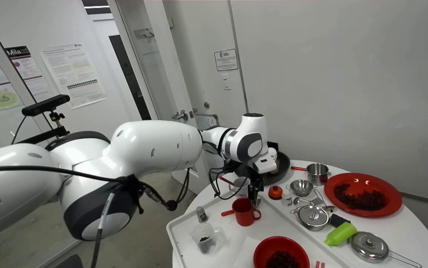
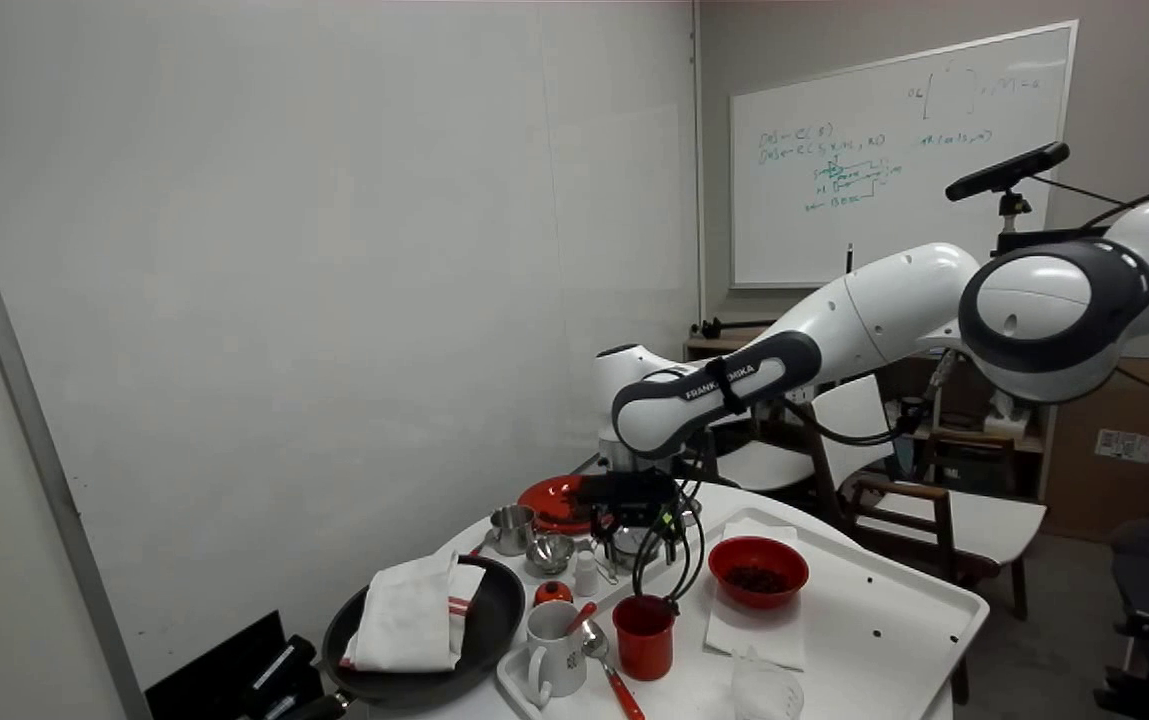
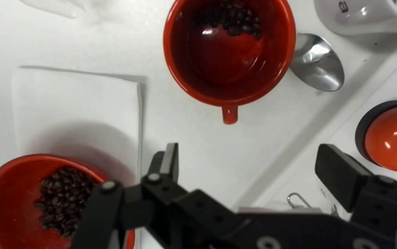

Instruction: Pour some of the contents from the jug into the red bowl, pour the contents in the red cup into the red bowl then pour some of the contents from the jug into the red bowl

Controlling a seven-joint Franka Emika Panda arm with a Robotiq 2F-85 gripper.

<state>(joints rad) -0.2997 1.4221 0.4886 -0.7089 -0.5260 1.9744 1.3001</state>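
The red cup (image 1: 244, 214) stands upright on the white tray (image 2: 909, 650), also in an exterior view (image 2: 644, 645). The wrist view shows dark beans in the red cup (image 3: 226, 65) and its handle pointing toward my gripper. The red bowl (image 2: 784, 590) sits on a white napkin with dark beans inside; it shows at the lower left of the wrist view (image 3: 11, 204). The clear jug (image 1: 206, 238) stands upright with some dark contents; only its edge (image 3: 60, 6) shows in the wrist view. My gripper (image 3: 248, 155) is open and empty, above the tray, apart from the cup's handle.
A spoon (image 3: 319, 65) lies against the cup. A white mug (image 2: 559, 655), an orange timer (image 3: 395, 138) and a frying pan (image 2: 509, 590) with a towel are nearby. Steel pots (image 1: 312, 216), a green bottle (image 1: 340, 233) and a large red dish (image 1: 362, 178) stand beyond the tray.
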